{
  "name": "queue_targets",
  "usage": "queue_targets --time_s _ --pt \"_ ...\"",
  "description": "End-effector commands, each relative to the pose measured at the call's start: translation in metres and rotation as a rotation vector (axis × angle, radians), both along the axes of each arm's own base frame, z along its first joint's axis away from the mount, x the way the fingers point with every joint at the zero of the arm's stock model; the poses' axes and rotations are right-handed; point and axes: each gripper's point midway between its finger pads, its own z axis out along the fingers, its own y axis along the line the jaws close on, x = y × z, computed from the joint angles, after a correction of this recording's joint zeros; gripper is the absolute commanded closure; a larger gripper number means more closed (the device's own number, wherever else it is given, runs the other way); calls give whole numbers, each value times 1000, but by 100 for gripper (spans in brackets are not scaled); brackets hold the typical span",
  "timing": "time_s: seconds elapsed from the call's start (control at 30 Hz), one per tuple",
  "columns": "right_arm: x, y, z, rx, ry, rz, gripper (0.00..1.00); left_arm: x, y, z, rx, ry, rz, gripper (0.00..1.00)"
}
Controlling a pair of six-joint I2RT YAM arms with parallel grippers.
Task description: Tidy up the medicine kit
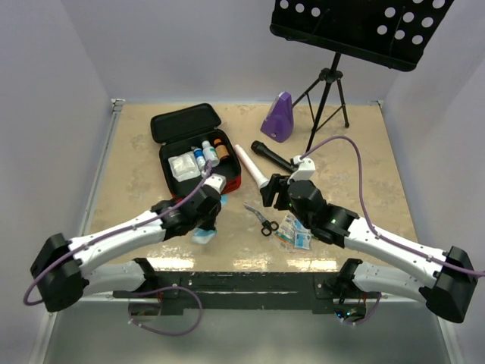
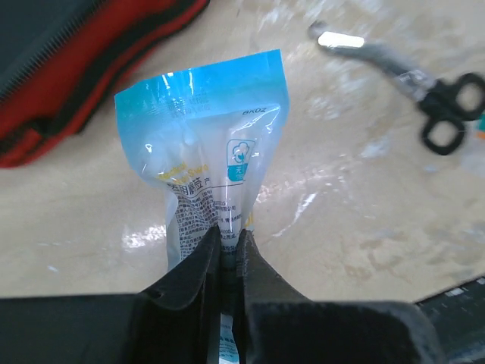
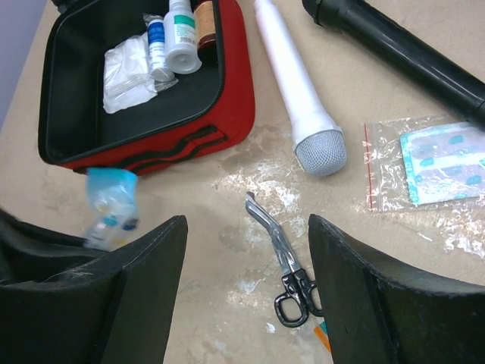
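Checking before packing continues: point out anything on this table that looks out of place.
A white microphone and a black microphone lie right of the open medicine kit, and a purple metronome stands farther back: music gear, not medical supplies.

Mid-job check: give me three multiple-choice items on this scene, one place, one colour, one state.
1. The scissors lie: A on the table, outside the medicine kit; B inside it; C on its lid.
2. The packet in the left hand is mostly: A red; B blue; C black.
3. The right hand is: A shut on the scissors; B shut on the packet; C open, empty.
A: they rest on bare tabletop. B: blue film in the wrist view. C: fingers apart, nothing between.
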Motion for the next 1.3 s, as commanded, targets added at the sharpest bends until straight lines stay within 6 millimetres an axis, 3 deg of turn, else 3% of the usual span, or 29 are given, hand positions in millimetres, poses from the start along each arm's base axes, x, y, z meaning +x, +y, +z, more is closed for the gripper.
queue_targets --time_s 0.0,0.07,0.2,0.33,0.43,0.5,0.57,0.67,0.83,1.07,1.17,1.27 --pt "3 -3 19 19 -46 -14 30 21 -6 100 -77 -226 -74 95" --pt "4 -1 22 29 -54 -11 30 35 7 132 -42 -347 -54 92" --pt "7 5 20 28 -52 -5 30 73 21 161 69 -490 -32 88" --pt "9 5 18 13 -52 -7 31 122 23 146 259 -546 -116 90" --pt "8 7 19 19 -53 7 31 144 17 129 334 -576 -172 100" --pt "9 9 24 11 -61 20 31 154 11 119 311 -592 -211 100" --pt "10 7 28 -8 -67 15 31 159 12 108 304 -618 -248 100" --pt "7 3 35 -5 -76 17 31 174 12 115 294 -704 -286 100" --pt "0 0 34 22 -78 32 31 189 9 112 215 -694 -408 100" --pt "-4 1 23 16 -61 52 31 176 -23 65 109 -542 -683 100" --pt "-4 1 21 9 -60 55 31 174 -35 62 53 -522 -713 91" --pt "-3 0 20 -1 -65 51 30 172 -27 48 85 -472 -693 70"
